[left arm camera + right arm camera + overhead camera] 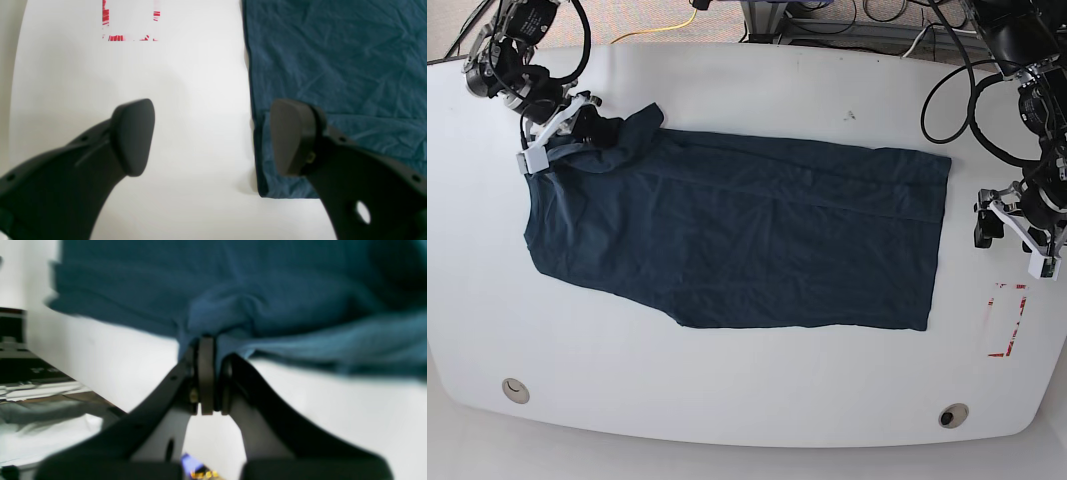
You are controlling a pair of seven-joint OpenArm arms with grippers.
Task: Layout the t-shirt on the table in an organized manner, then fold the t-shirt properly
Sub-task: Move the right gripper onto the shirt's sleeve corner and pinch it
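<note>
Nearest to us in the base view is the front rim of the table (727,425), white and rounded at the corners; two round grommet holes sit in it, one at the near left (515,389) and one at the near right (953,414); just beyond the right-hand one we see a red dashed rectangle mark (1006,320) on the bare top.

Across the middle lies the t-shirt (747,240), dark navy-teal and wrinkled, spread mostly flat in one long shape from the left part of the table to a straight edge at the right; its far-left corner is bunched and lifted off the surface.

Off that straight edge, over bare table, we find our left gripper (213,136) — its two dark fingers (133,136) stand wide apart with nothing between them; in its wrist view one finger hangs over white table and the other over the cloth's border, and that one does not touch the fabric.

Farthest back, at the far-left corner, our right gripper (206,350) has its pads pressed tight together on a pinch of the t-shirt — the fabric puckers into a small knot right at the tips, and folds of cloth fan away from that point.

Beyond the table's far rim we see cables (947,60) and patterned floor.
</note>
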